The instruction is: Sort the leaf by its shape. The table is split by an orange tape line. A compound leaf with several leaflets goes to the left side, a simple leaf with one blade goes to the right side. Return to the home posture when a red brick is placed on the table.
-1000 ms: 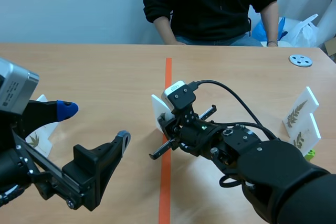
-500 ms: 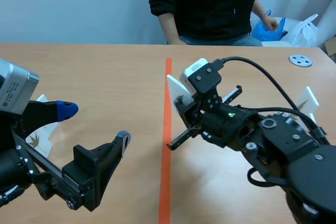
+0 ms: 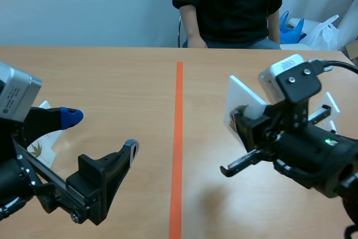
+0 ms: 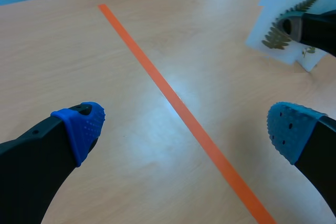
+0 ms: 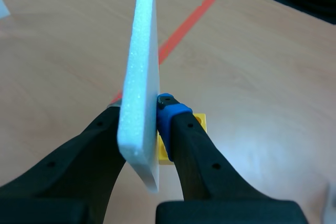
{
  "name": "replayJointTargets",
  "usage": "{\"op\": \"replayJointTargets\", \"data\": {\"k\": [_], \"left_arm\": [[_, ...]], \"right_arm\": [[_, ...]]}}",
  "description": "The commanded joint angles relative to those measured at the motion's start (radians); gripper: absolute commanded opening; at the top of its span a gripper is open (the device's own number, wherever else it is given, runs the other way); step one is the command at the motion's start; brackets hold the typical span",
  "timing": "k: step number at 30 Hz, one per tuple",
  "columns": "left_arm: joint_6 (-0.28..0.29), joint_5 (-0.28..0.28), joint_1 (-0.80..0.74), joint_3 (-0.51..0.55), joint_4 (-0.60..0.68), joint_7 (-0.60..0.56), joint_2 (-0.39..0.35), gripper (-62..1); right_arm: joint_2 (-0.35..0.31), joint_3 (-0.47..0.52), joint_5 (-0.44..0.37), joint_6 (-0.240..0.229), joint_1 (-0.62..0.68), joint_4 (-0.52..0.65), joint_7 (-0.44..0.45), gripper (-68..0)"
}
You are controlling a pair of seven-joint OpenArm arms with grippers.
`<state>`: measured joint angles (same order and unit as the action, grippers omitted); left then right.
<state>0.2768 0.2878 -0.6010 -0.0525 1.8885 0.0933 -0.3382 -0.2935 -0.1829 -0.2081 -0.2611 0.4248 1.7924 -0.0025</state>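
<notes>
My right gripper hangs over the right half of the table, shut on a white foam card. In the right wrist view the card stands edge-on between the two fingers, with a yellow brick at its lower end. The left wrist view shows the card's face with a fern-like leaf of several leaflets. The orange tape line lies left of the card. My left gripper stays low at the near left, open and holding nothing; between its fingers I see bare table and tape.
Two more leaf cards stand at the right edge with a green brick. Another leaf card lies behind my left arm. A metal disc rests at the far right. A person sits across the table.
The right gripper has carried the card from over the tape line to the right and upward. The person across the table has shifted. The left arm has not moved.
</notes>
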Motion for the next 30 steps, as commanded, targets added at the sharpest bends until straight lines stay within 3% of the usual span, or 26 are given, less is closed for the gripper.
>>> {"op": "replayJointTargets", "data": {"k": [1,9,16,30], "left_arm": [[-0.002,0.006,0.000,0.004,0.003,-0.021,0.003,1.4],[-0.002,0.006,0.000,0.004,0.003,-0.021,0.003,1.4],[-0.002,0.006,0.000,0.004,0.003,-0.021,0.003,1.4],[-0.002,0.006,0.000,0.004,0.003,-0.021,0.003,1.4]], "right_arm": [[-0.003,0.030,-0.028,0.003,0.022,0.040,0.007,-66.0],[-0.002,0.195,-0.117,0.003,0.177,0.114,-0.003,-66.0],[0.003,0.289,-0.124,0.011,0.209,0.105,-0.006,-66.0],[0.037,0.302,-0.163,0.014,0.080,-0.148,0.040,-66.0]]}}
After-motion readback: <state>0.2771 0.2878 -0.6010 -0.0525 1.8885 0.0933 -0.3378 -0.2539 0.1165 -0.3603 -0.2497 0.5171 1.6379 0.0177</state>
